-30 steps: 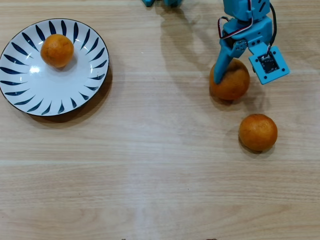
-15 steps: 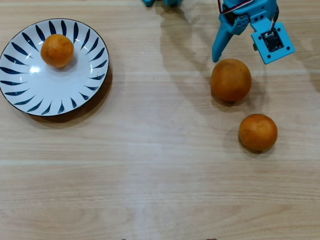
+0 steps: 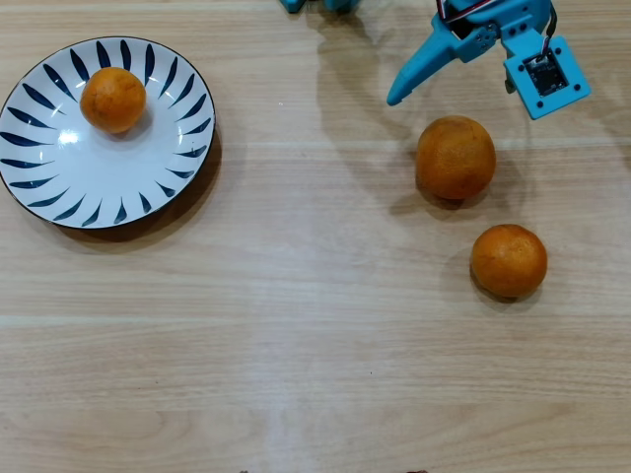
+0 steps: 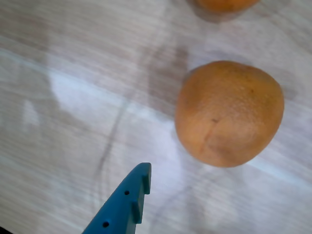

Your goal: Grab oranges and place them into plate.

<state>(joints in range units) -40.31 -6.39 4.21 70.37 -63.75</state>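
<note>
Three oranges show in the overhead view. A small orange lies in the blue-striped white plate at the upper left. On the bare table at the right rests the large orange, with another small orange below and right of it. My blue gripper hovers just above the large orange near the top edge, open and holding nothing, one finger swung out to the left. In the wrist view that finger points toward the large orange, clear of it; the small orange peeks in at the top.
The wooden tabletop stretches between the plate and the two loose oranges. The wrist camera housing sticks out to the right of the gripper. Part of the arm's base shows at the top edge.
The gripper has pulled back from the large orange toward the top edge, and its finger has swung wide to the left. The oranges stay where they were.
</note>
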